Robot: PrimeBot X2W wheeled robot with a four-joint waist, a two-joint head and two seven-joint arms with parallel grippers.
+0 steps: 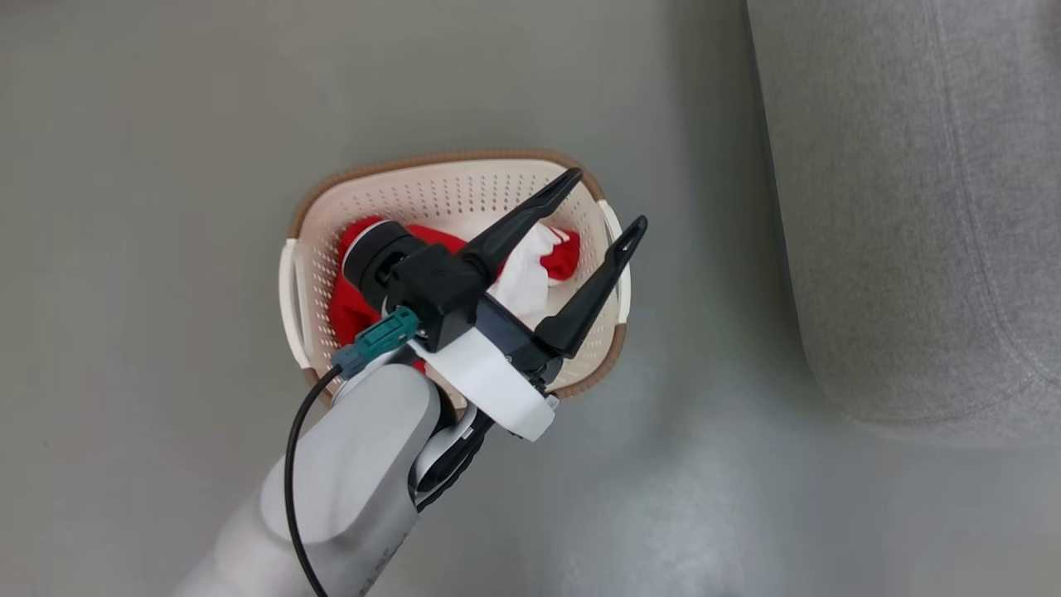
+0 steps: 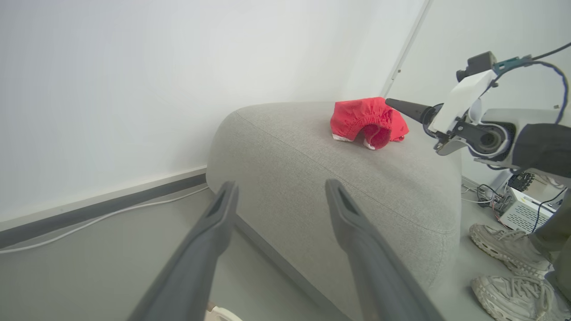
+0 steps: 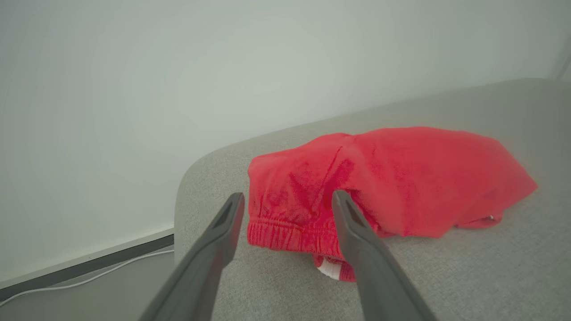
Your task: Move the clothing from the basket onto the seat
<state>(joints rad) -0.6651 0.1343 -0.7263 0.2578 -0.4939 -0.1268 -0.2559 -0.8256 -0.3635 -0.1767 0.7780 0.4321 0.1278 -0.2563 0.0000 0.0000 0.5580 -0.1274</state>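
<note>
Left tool [image 1: 603,199] hangs over cream perforated plastic basket [image 1: 431,159], fingers apart, empty. Red-and-white fabric clothing [image 1: 352,311] sits in basket, left of grey upholstered fabric seat [image 1: 895,207].
Left wrist: left tool spread, short of seat; crumpled red garment [image 2: 363,118] on seat top, right tool [image 2: 395,104] just beside it.
Right wrist: right tool fingers apart, garment lying on seat at their tips.
</note>
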